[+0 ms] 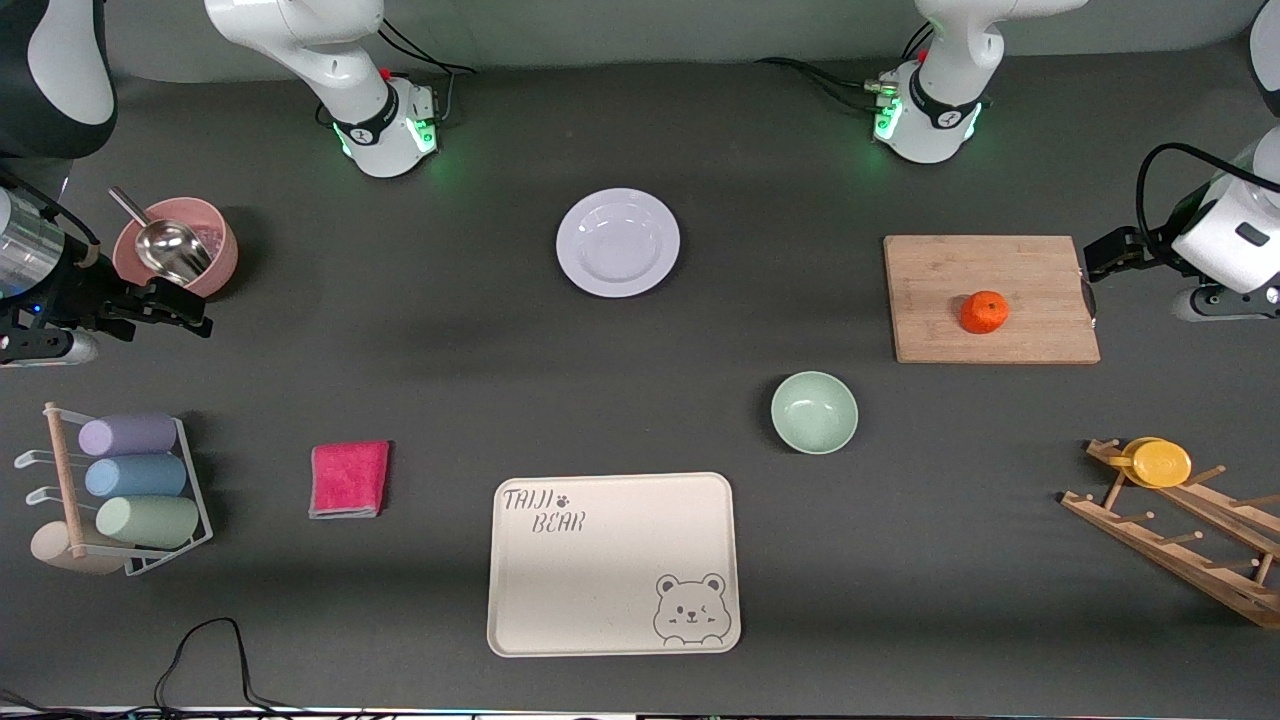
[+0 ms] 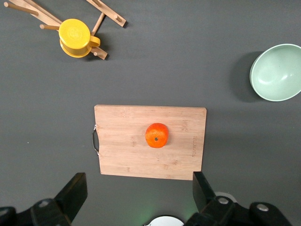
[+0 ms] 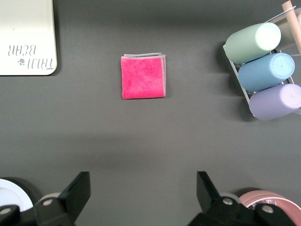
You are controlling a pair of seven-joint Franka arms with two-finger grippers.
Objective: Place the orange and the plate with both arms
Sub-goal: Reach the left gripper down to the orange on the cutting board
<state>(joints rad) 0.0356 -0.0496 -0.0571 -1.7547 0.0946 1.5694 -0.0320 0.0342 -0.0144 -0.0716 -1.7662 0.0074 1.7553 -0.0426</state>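
Observation:
The orange (image 1: pixel 984 312) sits on a wooden cutting board (image 1: pixel 990 298) toward the left arm's end of the table; it also shows in the left wrist view, orange (image 2: pixel 156 135). The white plate (image 1: pixel 617 243) lies bare on the dark table between the two arm bases. My left gripper (image 1: pixel 1095 262) hangs open and empty over the table beside the board's handle end, left gripper (image 2: pixel 139 188). My right gripper (image 1: pixel 190 315) hangs open and empty beside a pink bowl, right gripper (image 3: pixel 143 188), with bare table under it.
A pale green bowl (image 1: pixel 814 412) and a beige bear tray (image 1: pixel 613 563) lie nearer the camera. A pink cloth (image 1: pixel 349 479), a cup rack (image 1: pixel 130 490) and the pink bowl with a scoop (image 1: pixel 176 247) are at the right arm's end. A wooden rack with a yellow cup (image 1: pixel 1160 463) is at the left arm's end.

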